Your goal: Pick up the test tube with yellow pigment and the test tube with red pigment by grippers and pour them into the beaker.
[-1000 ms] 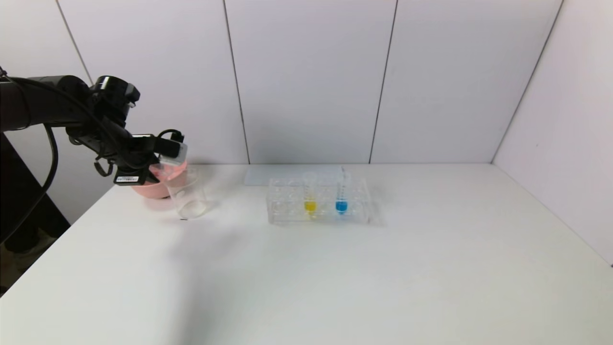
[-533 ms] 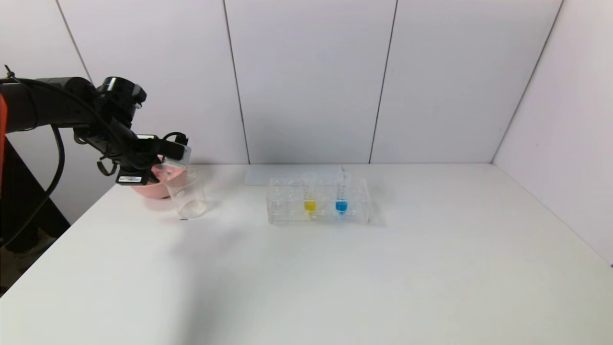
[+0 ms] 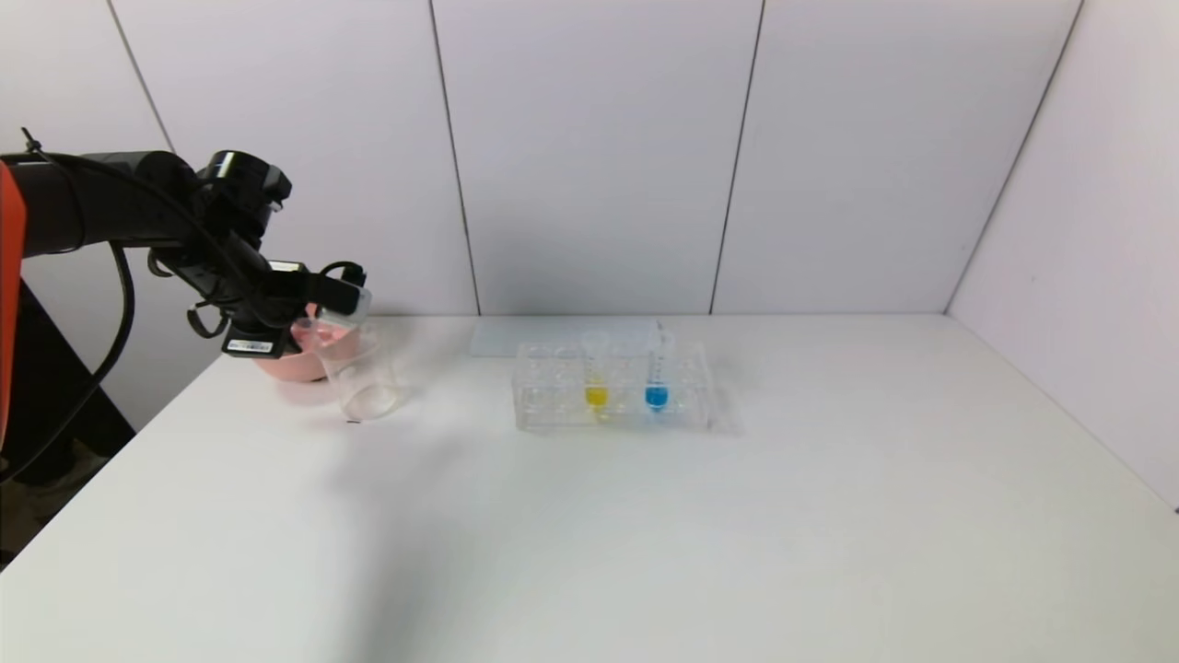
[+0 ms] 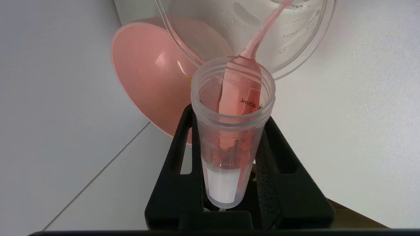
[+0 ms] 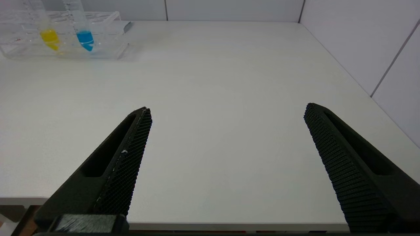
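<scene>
Left gripper (image 4: pixel 229 157) clamped on the test tube with red pigment (image 4: pixel 234 131) — tube tipped, mouth over the beaker (image 3: pixel 361 373), red liquid streaming in; right gripper (image 5: pixel 226 157) spread wide.

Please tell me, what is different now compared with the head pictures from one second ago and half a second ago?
The left gripper, shut on the red tube, drifted a little toward the rack, keeping the tube tipped over the beaker. The left wrist view shows red liquid running into the beaker. The yellow tube, blue tube, rack and pink bowl stayed put.
</scene>
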`<state>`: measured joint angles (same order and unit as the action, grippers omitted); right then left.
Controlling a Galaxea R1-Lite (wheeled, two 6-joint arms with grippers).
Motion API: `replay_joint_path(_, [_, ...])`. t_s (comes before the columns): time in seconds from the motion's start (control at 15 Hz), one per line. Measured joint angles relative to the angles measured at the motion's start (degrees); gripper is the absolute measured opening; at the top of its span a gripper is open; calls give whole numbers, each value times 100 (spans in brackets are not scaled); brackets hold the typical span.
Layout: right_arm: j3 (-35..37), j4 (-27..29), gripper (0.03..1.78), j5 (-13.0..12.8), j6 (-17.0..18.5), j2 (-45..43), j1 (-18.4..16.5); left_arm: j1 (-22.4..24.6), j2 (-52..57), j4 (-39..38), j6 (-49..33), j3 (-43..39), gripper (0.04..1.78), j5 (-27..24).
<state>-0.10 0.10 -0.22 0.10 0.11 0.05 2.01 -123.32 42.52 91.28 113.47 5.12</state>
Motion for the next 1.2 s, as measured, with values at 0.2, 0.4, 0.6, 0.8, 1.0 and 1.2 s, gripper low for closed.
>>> replay_joint_path(0.2, [0, 0, 170, -2, 0, 0, -2, -34, -9, -11, 15, 0, 47, 46])
replay_joint_path(0.4, [0, 0, 170, -2, 0, 0, 0, -44, -24, -13, 15, 0, 47, 152])
replay_joint_path(0.6, [0, 0, 170, -2, 0, 0, 0, -69, -27, -13, 15, 0, 47, 160])
replay_joint_path(0.8, [0, 0, 170, 0, 0, 0, -2, -78, -27, -13, 23, 0, 47, 236])
replay_joint_path(1.0, [0, 0, 170, -2, 0, 0, 0, -117, -27, -13, 23, 0, 47, 332])
replay_joint_path(1.2, [0, 0, 170, -2, 0, 0, -2, -127, -27, -13, 23, 0, 47, 334])
